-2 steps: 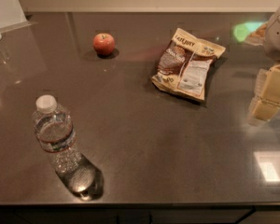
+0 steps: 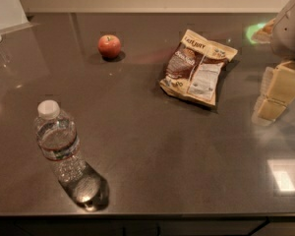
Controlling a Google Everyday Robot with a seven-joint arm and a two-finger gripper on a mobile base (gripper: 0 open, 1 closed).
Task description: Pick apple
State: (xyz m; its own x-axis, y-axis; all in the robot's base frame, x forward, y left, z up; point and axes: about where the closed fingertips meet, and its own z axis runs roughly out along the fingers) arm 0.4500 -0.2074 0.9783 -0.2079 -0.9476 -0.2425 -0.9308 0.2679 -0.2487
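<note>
Several things rest on the dark counter. The apple sits well left of the chip bag, near the far edge, with bare surface around it. The water bottle stands left of the bag, by the front edge. The gripper hangs right of the bag at the frame's right edge; it is open.

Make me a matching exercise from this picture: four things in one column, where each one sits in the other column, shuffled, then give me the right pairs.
Column one:
1. small round red apple
2. crumpled brown and cream chip bag
3. clear plastic water bottle with a white cap
4. cream-coloured end effector

Column two:
A. near left, standing upright
B. right edge of the view
C. far side, left of centre
D. far side, right of centre, lying flat

Pairs: 1-C, 2-D, 3-A, 4-B.
</note>
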